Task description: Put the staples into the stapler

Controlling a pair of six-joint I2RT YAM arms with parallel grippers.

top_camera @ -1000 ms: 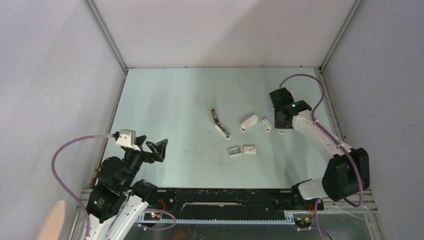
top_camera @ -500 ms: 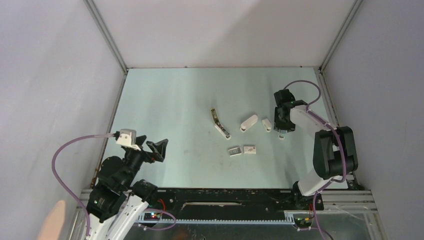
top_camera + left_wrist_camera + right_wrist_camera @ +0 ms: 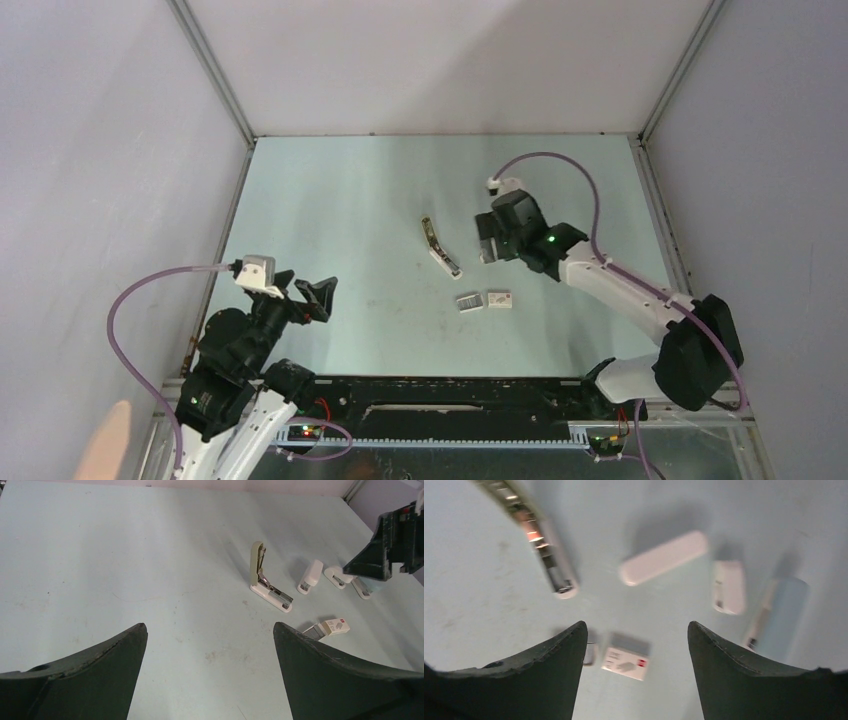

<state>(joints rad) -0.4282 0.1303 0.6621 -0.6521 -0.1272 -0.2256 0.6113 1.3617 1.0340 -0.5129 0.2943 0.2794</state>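
The right arm (image 3: 610,285) stretches forward and inward from its base, wrist tipped down, so the right gripper (image 3: 487,247) hangs just right of the open stapler (image 3: 438,247), jaws apart and empty, with a closed white stapler (image 3: 663,557) below it. The staples (image 3: 468,302) lie on the table (image 3: 340,200) near-right of the open stapler, just beside a small white box (image 3: 499,299). The left arm (image 3: 240,345) sits folded, well to the near-left of the open stapler, and the left gripper (image 3: 315,297) is raised with its jaws spread wide, holding nothing.
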